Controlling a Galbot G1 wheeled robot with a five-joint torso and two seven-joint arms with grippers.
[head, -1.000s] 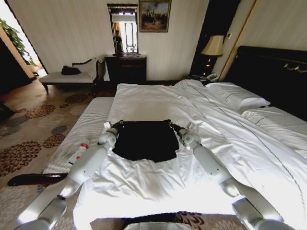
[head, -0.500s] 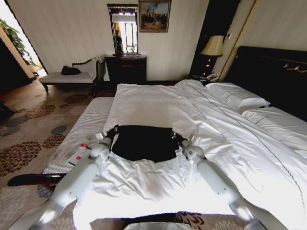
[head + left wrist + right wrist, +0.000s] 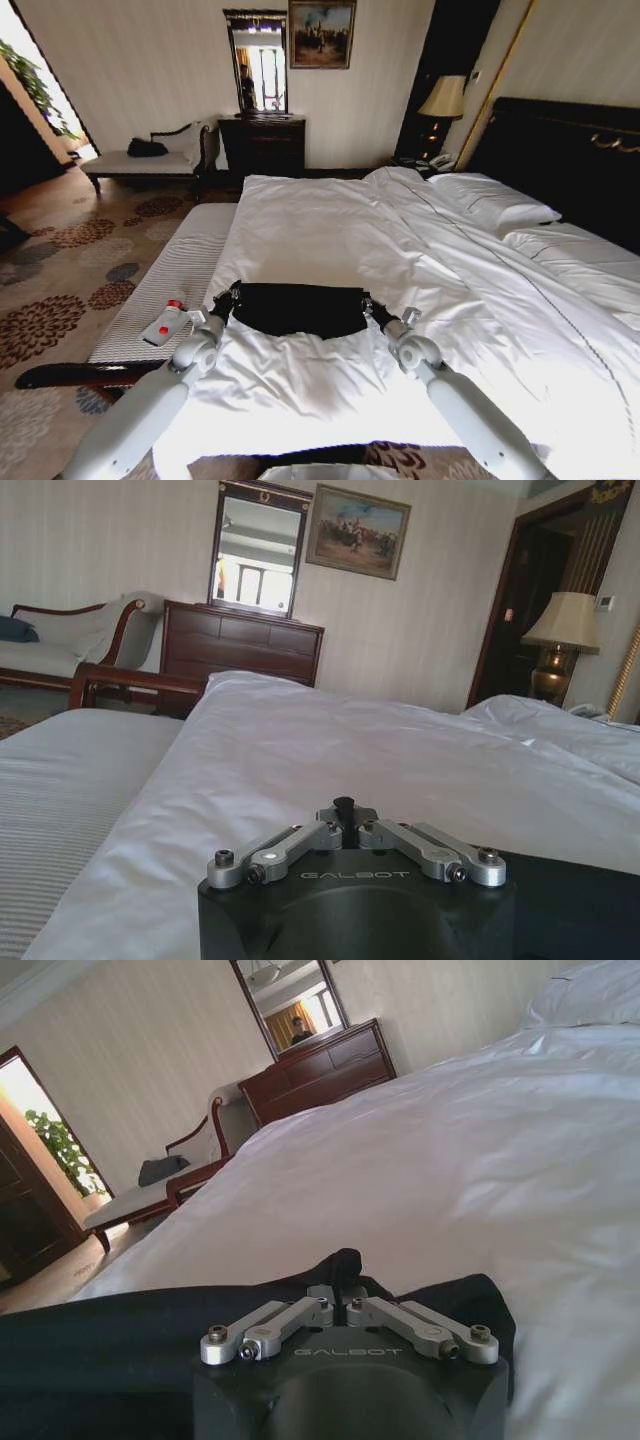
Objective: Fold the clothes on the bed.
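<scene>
Midway through the fold, left claw (image 3: 228, 297) and right claw (image 3: 372, 308) each pinch shut on a corner of the black T-shirt (image 3: 298, 308), doubled between them on the bed (image 3: 330, 215); further folds seemingly remain.

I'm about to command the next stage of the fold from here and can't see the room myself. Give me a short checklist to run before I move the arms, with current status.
1. Left gripper at the left corner of the T-shirt, fingers shut on fabric: ok.
2. Right gripper at the right corner, fingers shut on fabric: ok.
3. Both grippers level, so the held edge runs straight: ok.
4. Shirt folded evenly underneath: cannot tell, it shows as one narrow black band.
5. Sheet of the bed free of the fingers: cannot tell.
6. Bottle on the striped bench near the left arm, off the bed: ok.
</scene>
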